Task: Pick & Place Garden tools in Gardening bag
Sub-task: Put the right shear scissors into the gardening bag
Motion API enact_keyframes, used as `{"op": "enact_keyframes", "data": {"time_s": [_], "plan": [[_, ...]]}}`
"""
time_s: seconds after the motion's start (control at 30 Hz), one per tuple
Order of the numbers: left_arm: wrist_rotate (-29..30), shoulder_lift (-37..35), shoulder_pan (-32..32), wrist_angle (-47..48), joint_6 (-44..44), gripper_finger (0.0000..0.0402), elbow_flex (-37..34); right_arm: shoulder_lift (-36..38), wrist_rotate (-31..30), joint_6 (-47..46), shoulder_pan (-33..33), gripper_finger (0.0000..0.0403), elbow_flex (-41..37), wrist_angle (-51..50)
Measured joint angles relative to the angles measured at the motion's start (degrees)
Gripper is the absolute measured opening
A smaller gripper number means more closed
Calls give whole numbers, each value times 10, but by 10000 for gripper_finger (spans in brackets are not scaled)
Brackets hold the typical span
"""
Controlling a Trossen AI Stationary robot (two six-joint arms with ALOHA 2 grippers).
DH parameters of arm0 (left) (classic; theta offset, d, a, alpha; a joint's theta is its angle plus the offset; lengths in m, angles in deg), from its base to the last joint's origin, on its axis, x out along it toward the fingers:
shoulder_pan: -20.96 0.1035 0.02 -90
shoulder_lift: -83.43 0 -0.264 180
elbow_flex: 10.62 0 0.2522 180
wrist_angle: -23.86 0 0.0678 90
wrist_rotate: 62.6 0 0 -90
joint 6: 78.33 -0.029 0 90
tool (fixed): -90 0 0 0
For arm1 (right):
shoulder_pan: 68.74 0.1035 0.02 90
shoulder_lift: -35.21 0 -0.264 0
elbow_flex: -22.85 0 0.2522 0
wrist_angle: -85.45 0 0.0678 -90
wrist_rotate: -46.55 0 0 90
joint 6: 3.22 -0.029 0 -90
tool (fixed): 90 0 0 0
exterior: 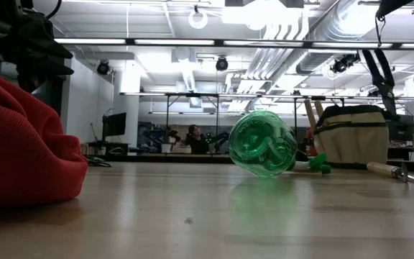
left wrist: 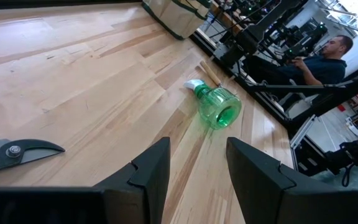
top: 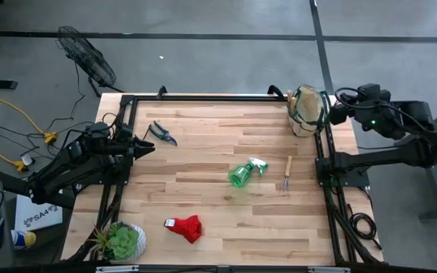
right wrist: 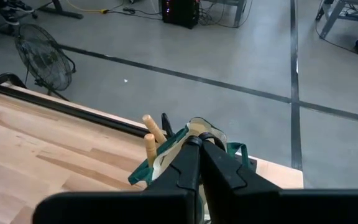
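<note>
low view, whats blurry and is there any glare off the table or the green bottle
Low view: the red glove fills the near left as a soft, out-of-focus mass; the ceiling lights are blown out and the table carries a pale sheen, with a green tint under the spray bottle. High view: even light, faint shadows. Left wrist view: the bottle casts a green glow on the wood.

— What's on that wooden surface (top: 226,144) apart from the job's things?
— A green potted plant (top: 122,240) at the near left corner.
— And off it?
— A floor fan (top: 86,55) on the grey floor, yellow cables (top: 17,114) to the left, and a person (left wrist: 319,60) seated beyond the far side.
</note>
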Motion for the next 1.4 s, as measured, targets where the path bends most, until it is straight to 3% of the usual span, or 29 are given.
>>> {"op": "enact_keyframes", "data": {"time_s": [0.83, 1.4], "plan": [[0, 0, 0, 0, 0, 154, 0, -48, -55, -24, 0, 3, -2, 14], [0, 0, 0, 0, 0, 154, 0, -19, -114, -86, 2, 3, -118, 64]]}}
